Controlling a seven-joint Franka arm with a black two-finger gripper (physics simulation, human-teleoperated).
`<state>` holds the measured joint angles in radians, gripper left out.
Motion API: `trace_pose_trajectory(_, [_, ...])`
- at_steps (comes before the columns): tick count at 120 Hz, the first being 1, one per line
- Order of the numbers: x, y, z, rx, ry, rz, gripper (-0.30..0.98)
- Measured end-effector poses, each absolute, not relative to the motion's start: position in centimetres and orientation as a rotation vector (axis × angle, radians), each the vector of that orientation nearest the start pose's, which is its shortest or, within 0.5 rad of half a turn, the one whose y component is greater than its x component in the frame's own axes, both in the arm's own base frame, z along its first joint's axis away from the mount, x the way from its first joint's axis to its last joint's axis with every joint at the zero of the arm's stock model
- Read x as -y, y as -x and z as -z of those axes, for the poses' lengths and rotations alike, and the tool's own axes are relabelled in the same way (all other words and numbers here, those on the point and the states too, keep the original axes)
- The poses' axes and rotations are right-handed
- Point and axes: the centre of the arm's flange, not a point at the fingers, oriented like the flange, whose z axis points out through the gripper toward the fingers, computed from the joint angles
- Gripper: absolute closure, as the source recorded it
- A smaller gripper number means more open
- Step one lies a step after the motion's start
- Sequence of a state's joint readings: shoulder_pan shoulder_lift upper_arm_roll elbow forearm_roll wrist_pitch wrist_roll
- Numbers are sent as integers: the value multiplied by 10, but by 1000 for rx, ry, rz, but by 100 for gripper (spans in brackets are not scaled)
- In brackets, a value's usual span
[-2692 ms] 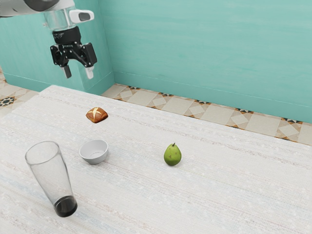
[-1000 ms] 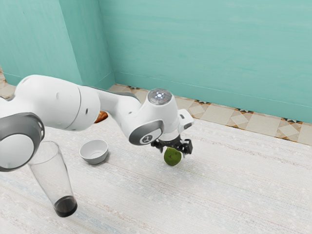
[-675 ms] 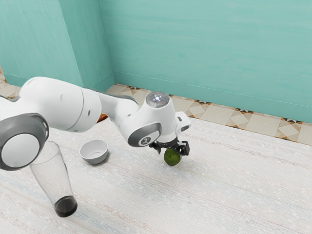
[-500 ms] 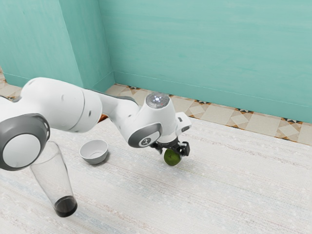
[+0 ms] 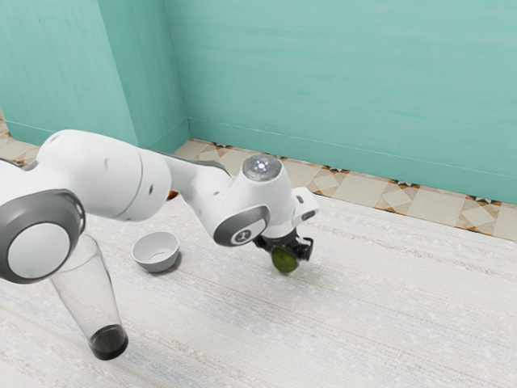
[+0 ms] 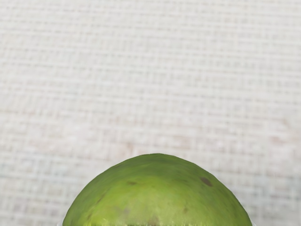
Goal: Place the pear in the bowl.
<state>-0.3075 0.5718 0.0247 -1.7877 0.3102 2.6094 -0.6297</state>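
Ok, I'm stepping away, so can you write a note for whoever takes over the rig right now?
Gripper: shut on the pear.
Bowl: upright, empty, on the table, toward the exterior view's left; tall glass near it.
Done: pear grasped; can't tell if it's off the table.
Left: carry it over, lower it in, release.

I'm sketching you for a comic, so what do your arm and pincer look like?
My arm is glossy white, with smooth, rounded segments and dark grey trim. A round grey disc with bright spots tops one joint. My pincer is black and angular.
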Motion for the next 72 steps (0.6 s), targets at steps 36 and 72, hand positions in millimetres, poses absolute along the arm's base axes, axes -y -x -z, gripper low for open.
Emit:
trace_pose_trajectory(36, [142, -634, -302, 270, 3009, 502, 49])
trace_pose_trajectory(72, [-15, -610, -324, 663, 2909, 464, 54])
